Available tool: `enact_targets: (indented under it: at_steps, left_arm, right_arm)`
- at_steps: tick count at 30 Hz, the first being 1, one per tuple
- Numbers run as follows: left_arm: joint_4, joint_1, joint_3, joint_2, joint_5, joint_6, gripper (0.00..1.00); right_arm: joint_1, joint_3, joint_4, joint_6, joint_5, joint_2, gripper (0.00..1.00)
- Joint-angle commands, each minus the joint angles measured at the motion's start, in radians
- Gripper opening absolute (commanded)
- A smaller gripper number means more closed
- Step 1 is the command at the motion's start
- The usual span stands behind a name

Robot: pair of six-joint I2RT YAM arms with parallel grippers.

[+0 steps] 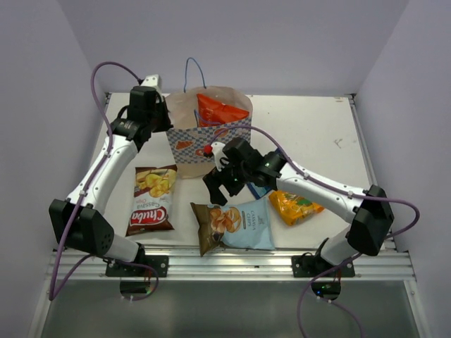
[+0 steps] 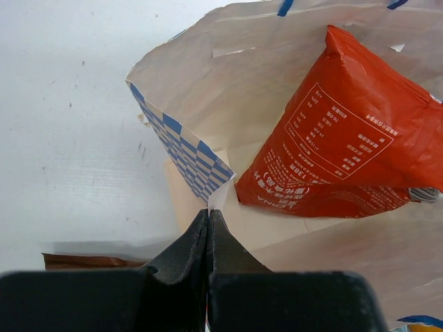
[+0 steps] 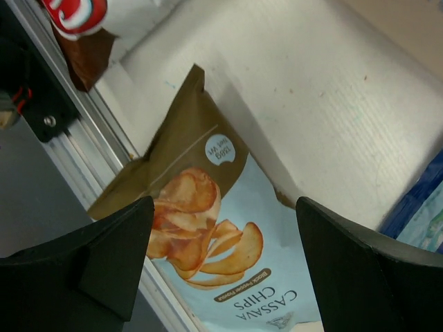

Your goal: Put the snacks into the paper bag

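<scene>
White table (image 1: 317, 134) | near edge: brown-and-light-blue chip bag (image 1: 232, 225) lying flat | right gripper (image 3: 225, 211) spread wide over it | far: left gripper (image 2: 208, 228) pinching paper bag (image 1: 194, 144) rim corner | mouth open, red chip bag (image 1: 220, 111) inside

matt paper bag (image 2: 228, 76), glossy red pkt (image 2: 346, 145), smooth white table (image 2: 69, 104)

The brown-and-maroon bag (image 1: 153, 199) near the table's front-left corner is showing the brand "Chuba" in white script. The brown-and-light-blue chip bag (image 3: 208, 228) at the front edge is displaying "CASSAVA CHIPS", upside down in the right wrist view, above a small "Black Pepper Flavor" banner. The red chip bag (image 2: 346, 131) is carrying a white printed panel too small to read.
</scene>
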Motion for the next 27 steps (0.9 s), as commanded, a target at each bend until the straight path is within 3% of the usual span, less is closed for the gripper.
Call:
enact_targets:
  at_steps: [1, 15, 19, 20, 21, 23, 24, 27]
  left_arm:
    - [-0.01, -0.003, 0.003, -0.002, 0.014, -0.01, 0.0]
    - [0.003, -0.003, -0.054, -0.028, 0.035, -0.016, 0.0]
    - [0.004, -0.003, -0.066, -0.037, 0.038, -0.014, 0.0]
    - [0.004, -0.003, -0.071, -0.038, 0.038, -0.016, 0.0]
    - [0.004, -0.003, -0.073, -0.043, 0.04, -0.014, 0.0]
    - [0.006, -0.005, -0.077, -0.046, 0.042, -0.013, 0.0]
    - [0.006, -0.003, -0.079, -0.049, 0.042, -0.013, 0.0]
    - [0.01, -0.003, -0.085, -0.052, 0.051, -0.014, 0.0]
  right_arm:
    - [0.016, -0.057, -0.039, -0.042, -0.048, -0.014, 0.88]
    - [0.074, -0.235, -0.003, -0.067, -0.102, 0.085, 0.92]
    - [0.082, -0.284, 0.042, -0.05, -0.088, 0.095, 0.87]
    - [0.082, -0.292, 0.046, -0.045, -0.085, 0.095, 0.83]
    - [0.082, -0.304, 0.048, -0.036, -0.073, 0.093, 0.69]
    - [0.082, -0.315, 0.05, -0.027, -0.062, 0.085, 0.54]
    - [0.084, -0.315, 0.043, -0.019, -0.047, 0.081, 0.41]
    - [0.084, -0.295, 0.005, -0.009, -0.007, 0.033, 0.24]
